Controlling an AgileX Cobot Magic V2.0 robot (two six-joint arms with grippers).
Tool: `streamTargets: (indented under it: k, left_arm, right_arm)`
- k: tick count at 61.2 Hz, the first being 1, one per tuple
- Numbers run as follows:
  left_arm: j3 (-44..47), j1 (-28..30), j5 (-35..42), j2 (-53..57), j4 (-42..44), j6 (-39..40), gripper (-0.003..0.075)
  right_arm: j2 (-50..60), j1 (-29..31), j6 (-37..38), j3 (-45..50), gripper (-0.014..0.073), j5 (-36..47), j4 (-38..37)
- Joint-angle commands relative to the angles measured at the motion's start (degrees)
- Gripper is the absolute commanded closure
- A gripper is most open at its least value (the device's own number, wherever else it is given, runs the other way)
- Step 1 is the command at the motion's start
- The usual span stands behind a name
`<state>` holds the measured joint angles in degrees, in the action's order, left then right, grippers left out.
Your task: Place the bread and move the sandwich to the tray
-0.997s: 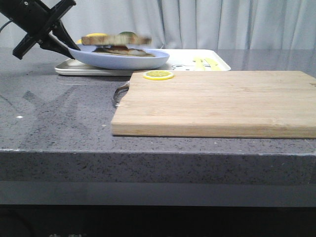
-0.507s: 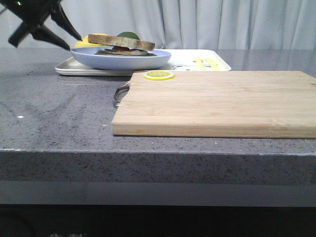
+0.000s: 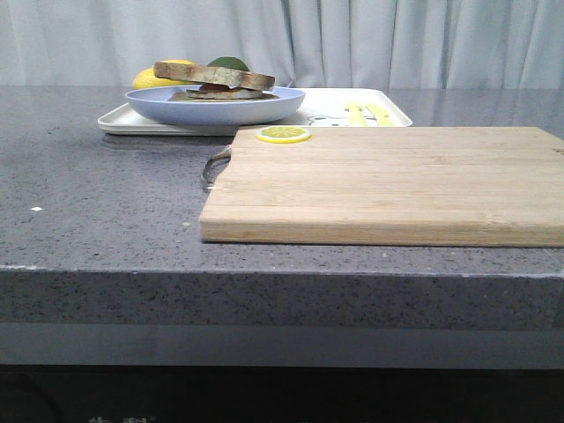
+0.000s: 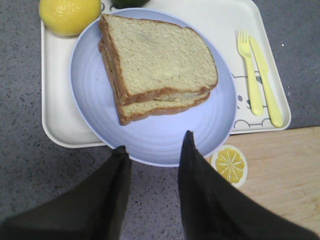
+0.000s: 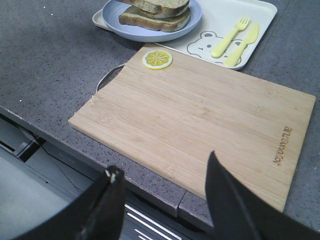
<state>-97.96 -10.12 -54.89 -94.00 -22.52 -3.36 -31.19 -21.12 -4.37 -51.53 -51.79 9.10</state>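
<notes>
The sandwich lies on the round light-blue plate, which rests on the white tray at the back of the table. In the left wrist view the top bread slice covers the lower slice, and the egg is hidden. My left gripper is open and empty, above the plate's near rim and the tray. My right gripper is open and empty, over the table's front edge, near the cutting board. Neither gripper shows in the front view.
A pale wooden cutting board with a lemon slice at its far left corner fills the middle. A lemon and a dark green fruit sit on the tray's far side. A yellow fork and knife lie on the tray's right.
My left gripper let go of the plate, rose up and left, and has gone out of the front view. The plate with the sandwich settled flat on the tray.
</notes>
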Motion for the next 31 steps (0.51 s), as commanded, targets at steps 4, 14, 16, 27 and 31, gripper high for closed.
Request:
streamTargets:
  k: [4, 14, 16, 27, 31]
  left_arm:
    - [9.5, -5.17, 9.38, 11.95, 6.35, -0.58, 0.0482]
    - [22.33, -10.32, 15.06, 23.14, 11.24, -0.72, 0.0482]
    - [24.95, -11.01, 15.83, 24.97, 11.8, -0.71, 0.0482]
    - [37.05, -13.44, 19.97, 36.78, 13.57, -1.27, 0.0482]
    - [41.2, -13.53, 21.61, 41.65, 13.57, -1.27, 0.0482]
  right_arm:
    - [-0.22, 0.14, 0.07, -1.32, 0.0202, 4.36, -0.1]
    - [-0.22, 0.14, 0.07, -1.32, 0.0202, 4.36, -0.1]
    - [-0.22, 0.14, 0.07, -1.32, 0.0202, 4.36, -0.1]
    - [-0.22, 0.14, 0.07, -1.32, 0.0202, 4.36, -0.1]
    - [-0.22, 0.14, 0.07, -1.32, 0.0202, 4.36, -0.1]
